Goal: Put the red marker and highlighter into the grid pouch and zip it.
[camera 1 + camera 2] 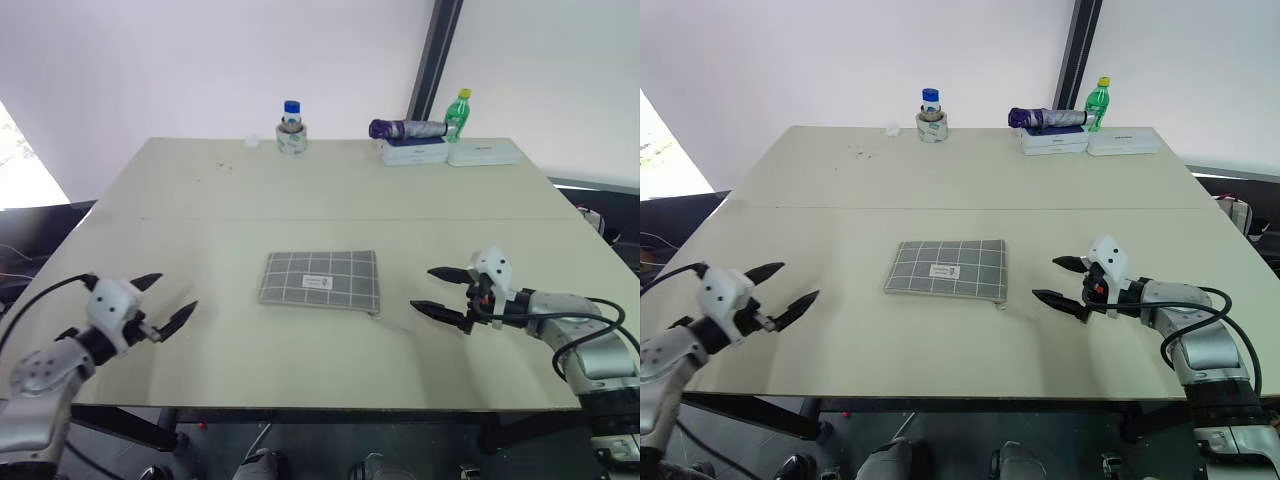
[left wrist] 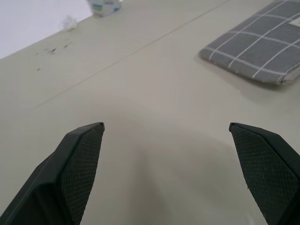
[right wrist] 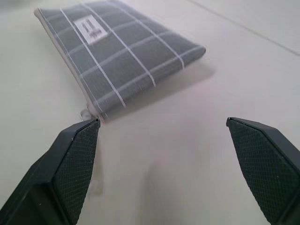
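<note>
**Left eye view: pouch lies flat mid-table, both grippers spread and empty**

The grid pouch [image 1: 320,279] lies flat near the middle of the table [image 1: 330,190], closer to the front edge than the back, its white label facing up. The left gripper [image 1: 163,302] hovers near the front left corner, fingers spread wide, holding nothing, well apart from the pouch. The right gripper [image 1: 440,290] hangs by the front right side, fingers likewise apart and empty, near the pouch's right end. Along the back edge stand a blue-capped jar [image 1: 291,128], a green bottle [image 1: 458,113] and a purple umbrella [image 1: 406,128] resting on white boxes [image 1: 447,152].
</note>
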